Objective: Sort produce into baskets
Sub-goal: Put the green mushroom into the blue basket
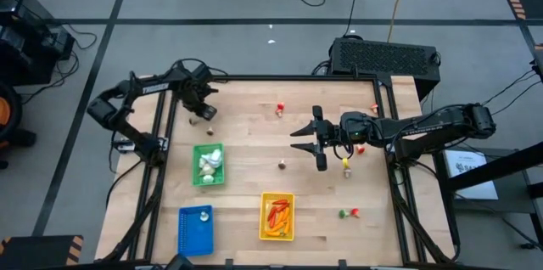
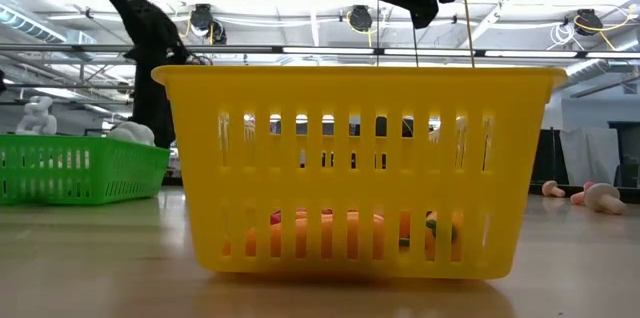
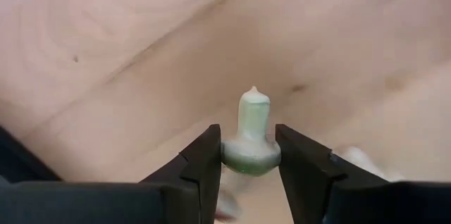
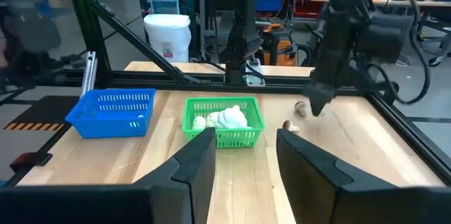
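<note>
While three baskets sit on the wooden table (image 1: 246, 244), contents differ: green basket (image 1: 208, 165) holds white bulbs (image 4: 224, 119), yellow basket (image 1: 277, 216) holds orange/red pieces (image 1: 277, 214) — carrots and peppers, blue basket (image 1: 196, 228) has one tiny item, can't tell what. Loose produce is scattered on the tabletop — a red piece (image 1: 279, 108) near the far edge, a small brown-capped one (image 1: 282, 165) mid-table, a couple of red/green bits (image 1: 349, 213) at the right. Left gripper (image 3: 248, 155) is down at the far-left part of the table, fingers (image 3: 204, 160) clamped on a pale green-white mushroom-shaped piece (image 3: 251, 136), stem pointing away. Right gripper (image 1: 307, 138) hovers mid-table, right of centre, fingers apart w/ nothing between them.
</note>
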Controlling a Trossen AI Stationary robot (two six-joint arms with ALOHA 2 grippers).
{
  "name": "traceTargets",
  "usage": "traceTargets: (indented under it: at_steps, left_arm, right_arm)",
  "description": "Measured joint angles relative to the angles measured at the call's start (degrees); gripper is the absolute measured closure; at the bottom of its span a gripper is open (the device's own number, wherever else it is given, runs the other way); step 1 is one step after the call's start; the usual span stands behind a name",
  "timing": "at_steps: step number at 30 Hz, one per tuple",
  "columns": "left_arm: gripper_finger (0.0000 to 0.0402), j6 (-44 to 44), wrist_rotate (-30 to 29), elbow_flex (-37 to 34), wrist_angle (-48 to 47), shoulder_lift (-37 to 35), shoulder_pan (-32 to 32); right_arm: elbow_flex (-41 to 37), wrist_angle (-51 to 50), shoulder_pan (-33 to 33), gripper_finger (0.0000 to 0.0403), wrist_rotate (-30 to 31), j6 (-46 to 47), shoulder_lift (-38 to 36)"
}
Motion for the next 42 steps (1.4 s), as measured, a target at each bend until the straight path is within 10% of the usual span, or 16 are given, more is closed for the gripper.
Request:
traceTargets:
  at_steps: [9, 18, 33, 42]
  left_arm:
    - [0.0275, -2.6, 14.5, 2.9, -12.0, -15.1, -5.9]
    - [0.0275, -22.1, 16.8, 2.8, -12.5, -25.9, -33.1]
    - [0.0275, -63.7, 5.9, 2.8, 3.2, -20.6, -82.9]
    - [0.0275, -80.0, 5.3, 2.8, 7.6, -10.8, -99.0]
  right_arm:
    - [0.0, 0.0, 0.0, 0.0261, 0.0, 0.5, 0.0]
    - [0.0, 0.6, 0.0, 0.0261, 0.0, 0.5, 0.0]
    - [0.0, 0.5, 0.4, 0.0261, 0.0, 0.3, 0.0]
    - [0.0, 0.9, 0.4, 0.0261, 0.0, 0.7, 0.0]
